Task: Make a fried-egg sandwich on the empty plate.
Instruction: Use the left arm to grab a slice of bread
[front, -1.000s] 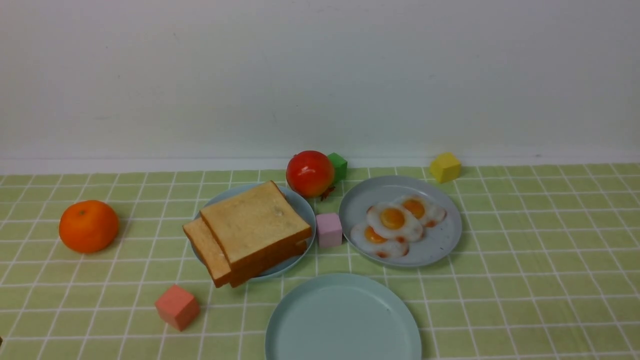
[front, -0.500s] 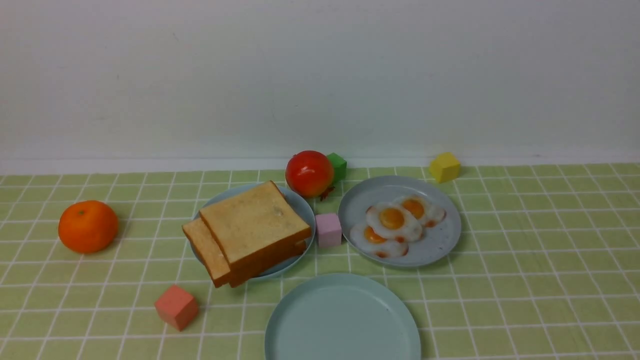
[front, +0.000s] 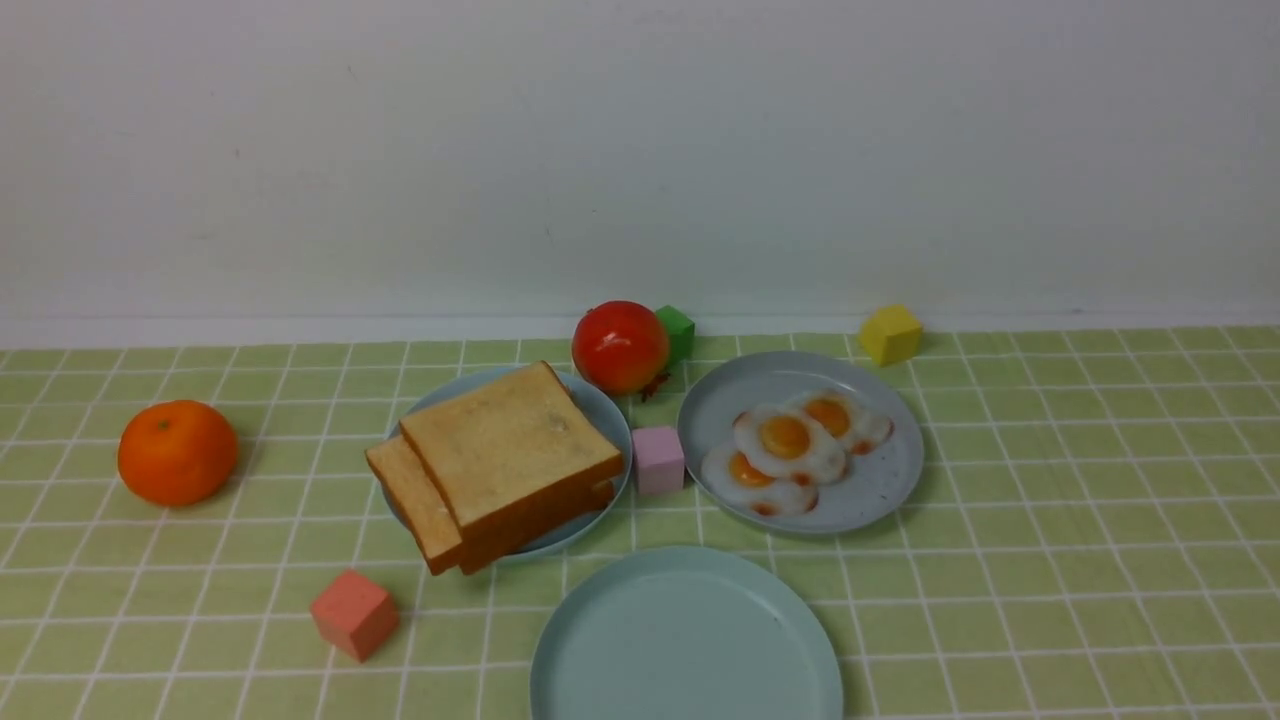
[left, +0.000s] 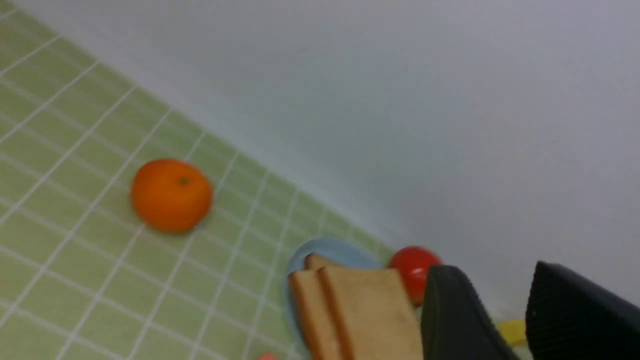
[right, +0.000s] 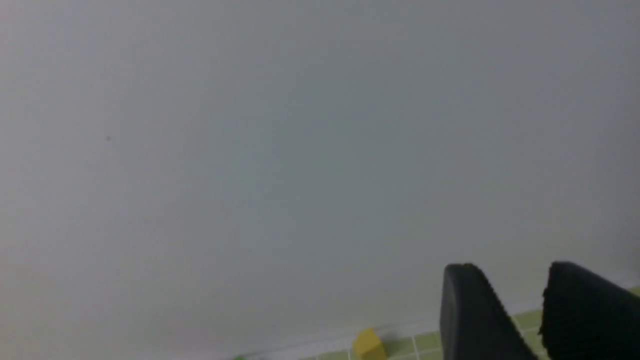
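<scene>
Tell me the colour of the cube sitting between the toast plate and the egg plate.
The cube is pale pink; the front view shows it best.

Smooth satin plastic look on the empty plate (front: 685, 640), hardly any shine. Under it, matt green checked tablecloth (front: 1050, 560), soft and cloth-like, slightly wrinkly. Behind the empty plate to the left, matt spongy toast slices (front: 505, 445), fine-pored, foam by the look of it. Behind to the right, glossy rubbery fried eggs (front: 785, 440) on a dull grey-blue plate (front: 880, 490). Further back, properly shiny pomegranate (front: 620, 345). Left of the empty plate, smooth matt salmon cube (front: 353, 612) and a low-sheen orange (front: 177, 452).
</scene>
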